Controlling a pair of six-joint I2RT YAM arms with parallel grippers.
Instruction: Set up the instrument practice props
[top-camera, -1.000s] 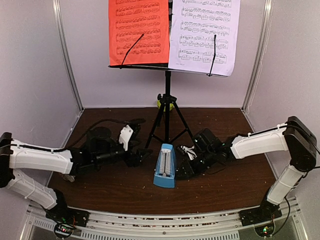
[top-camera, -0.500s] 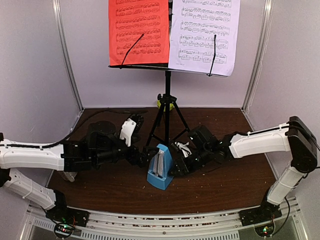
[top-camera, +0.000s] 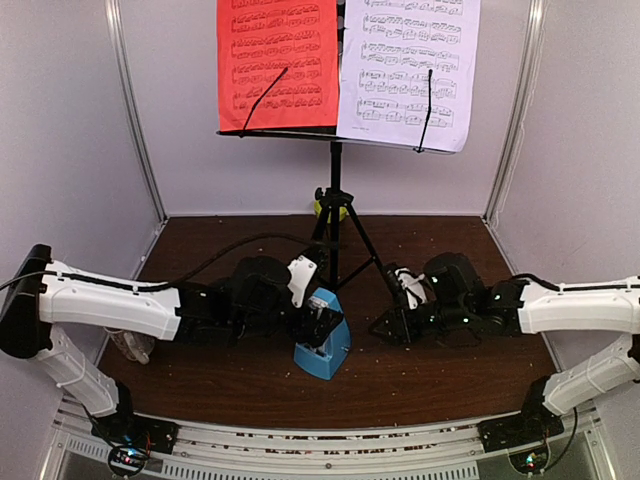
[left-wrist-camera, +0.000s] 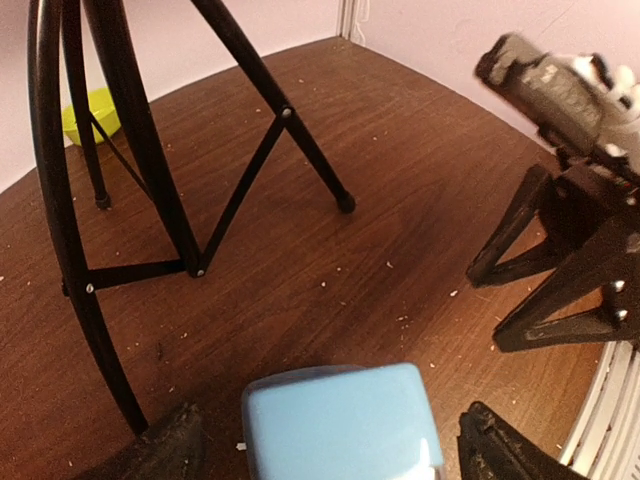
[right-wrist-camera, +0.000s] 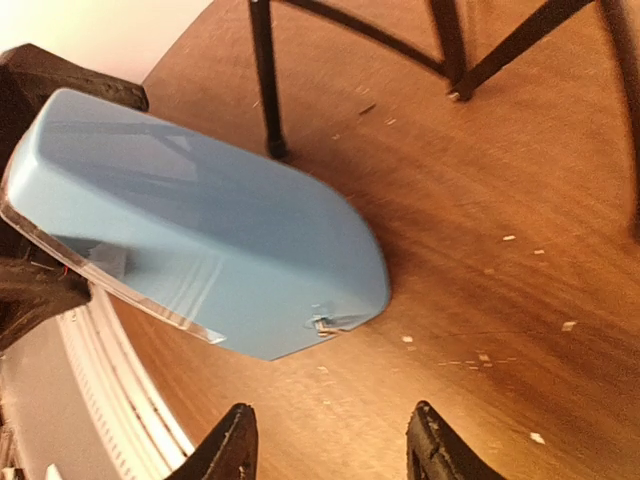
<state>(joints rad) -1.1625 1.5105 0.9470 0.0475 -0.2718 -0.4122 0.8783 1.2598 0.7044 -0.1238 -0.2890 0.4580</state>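
I am straddling the blue metronome (top-camera: 322, 348), now standing on the bench (top-camera: 450, 385), with my left claw (top-camera: 318, 322) spread and not gripping. My right claw (top-camera: 388, 322), apart and empty, is backing away, while my left claw closes in to grip the metronome. Behind, the red sheet (top-camera: 277, 60) and white sheet (top-camera: 408, 70) are resting on the music stand (top-camera: 335, 185).

The top edge crops the red sheet (top-camera: 277, 65) and white sheet (top-camera: 408, 70); the left tool (top-camera: 318, 322) partly covers the metronome (top-camera: 322, 358).

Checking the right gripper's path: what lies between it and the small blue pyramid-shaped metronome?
Nothing but bare, crumb-flecked brown wooden table, shown in the right wrist view.
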